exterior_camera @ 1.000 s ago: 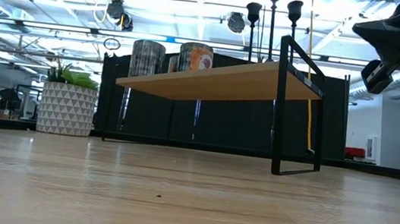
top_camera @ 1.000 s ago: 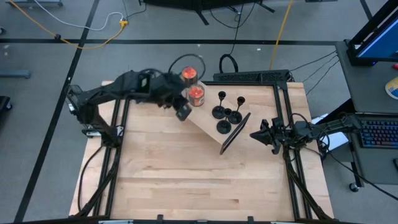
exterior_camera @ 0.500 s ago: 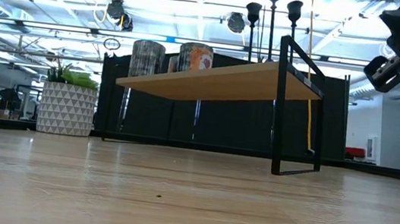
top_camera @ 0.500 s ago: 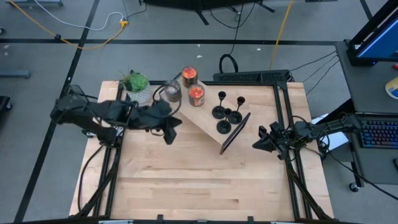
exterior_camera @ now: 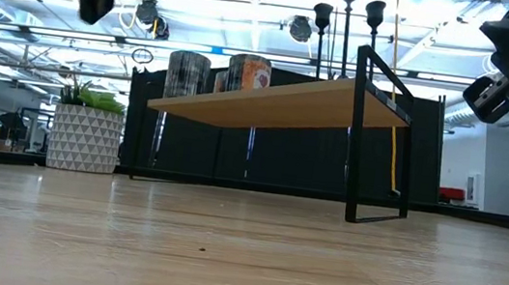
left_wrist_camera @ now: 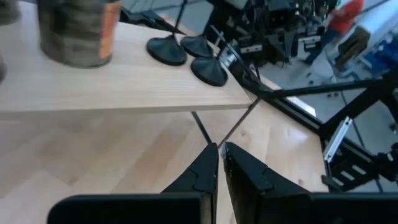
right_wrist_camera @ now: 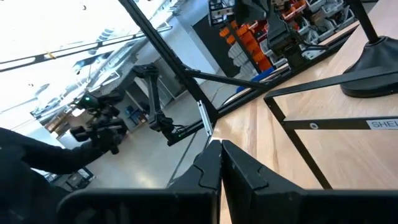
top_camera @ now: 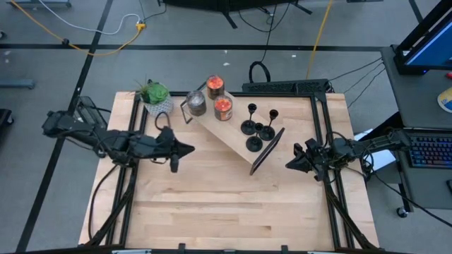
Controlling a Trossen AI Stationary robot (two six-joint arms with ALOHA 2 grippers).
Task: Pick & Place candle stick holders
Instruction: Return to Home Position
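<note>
Several black candle stick holders (top_camera: 253, 129) stand by their round bases on the right end of a wooden shelf (top_camera: 229, 134). Their stems and cups (exterior_camera: 322, 17) rise above the shelf top, and three bases (left_wrist_camera: 166, 51) show in the left wrist view. My left gripper (top_camera: 190, 149) is shut and holds nothing. It hangs over the table to the left of the shelf, pointing toward it (left_wrist_camera: 219, 150). My right gripper (top_camera: 288, 164) is shut and holds nothing. It is at the table's right side, just right of the shelf (right_wrist_camera: 219, 148).
Two orange candle jars (top_camera: 219, 97) and a grey jar (top_camera: 195, 104) stand on the shelf's far left end. A potted plant (top_camera: 155, 95) stands at the table's far left. The shelf's black frame (exterior_camera: 362, 136) stands on the table. Bare wood (top_camera: 219, 204) lies along the near side.
My left gripper, shut throughout, has drawn back from over the jars on the shelf's far left end toward the table's left edge. It has sunk and tipped up nearer to level. My right gripper has turned a little in place.
</note>
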